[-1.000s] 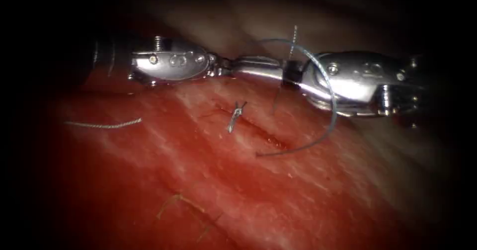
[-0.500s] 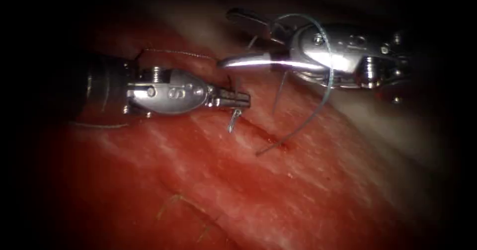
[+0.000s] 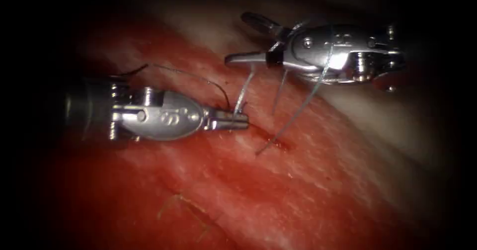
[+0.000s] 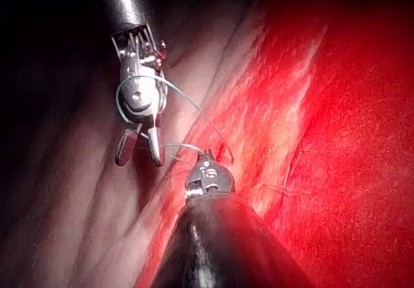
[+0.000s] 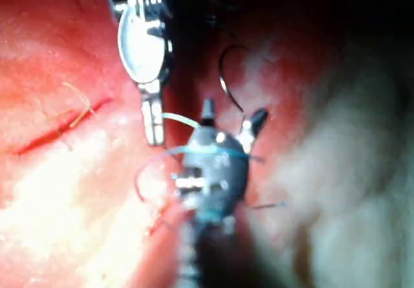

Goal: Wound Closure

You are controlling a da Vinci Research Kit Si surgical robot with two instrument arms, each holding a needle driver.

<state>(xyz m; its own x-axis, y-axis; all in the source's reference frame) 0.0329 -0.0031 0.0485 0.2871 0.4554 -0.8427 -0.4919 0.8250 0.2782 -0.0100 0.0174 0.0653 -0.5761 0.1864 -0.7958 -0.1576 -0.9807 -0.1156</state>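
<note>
- Writing: small stamped marks on the body of the left tool (image 3: 241,122); I cannot read them. The right tool (image 3: 237,39) shows rivets and pins, no legible text.
- Left tool: jaws closed flat together, the tip lying at the left end of the cut (image 3: 271,138), touching the tissue (image 3: 298,190). They clamp the pale thread (image 3: 308,98) partway along.
- Right tool: jaws spread wide in a V, above and right of the cut, off the tissue. Nothing sits between the tips. Thread is looped round its body behind the hinge; strands run down from it to the left jaws and to the cut.
- Left wrist view: right tool (image 4: 139,158) splayed, with a thread loop on its body; left tool (image 4: 208,171) at the wound edge.
- Right wrist view: left tool (image 5: 153,129) closed; right tool (image 5: 233,113) spread.
- Needle: a thin dark curved strand (image 3: 198,77) arcs from beside the left tool's wrist to its jaws. I cannot tell if it is needle or thread.
- Materials: polished steel tools; wet, red, streaked tissue with paler fat behind; fine pale blue-grey thread.
</note>
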